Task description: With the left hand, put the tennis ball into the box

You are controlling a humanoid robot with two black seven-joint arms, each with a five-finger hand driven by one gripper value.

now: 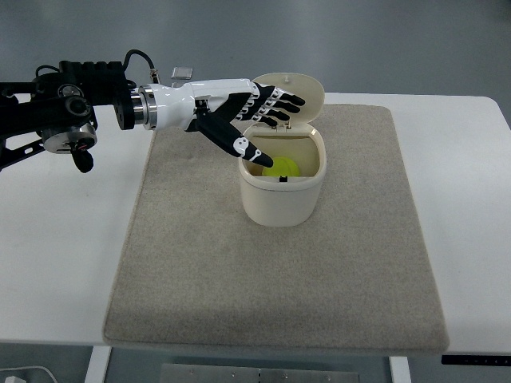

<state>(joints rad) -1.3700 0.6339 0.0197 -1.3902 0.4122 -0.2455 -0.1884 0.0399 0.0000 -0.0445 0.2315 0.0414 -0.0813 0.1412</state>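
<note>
Yellow-green, the tennis ball [281, 167] lies inside the cream box [282, 195], whose hinged lid [297, 89] stands open behind it. The left hand [251, 120] reaches in horizontally from the left and hovers over the box's rear left rim, fingers [275, 104] spread toward the lid, thumb [231, 140] angled down to the opening, holding nothing. The box sits on a beige mat [200, 263] covering the white tabletop [56, 255].

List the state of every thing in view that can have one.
Box: upright on the mat, open.
Lid: flipped up at the back.
Tennis ball: inside the box.
Left hand: open, holding nothing, over the box rim.
Mat: flat on the table.
</note>
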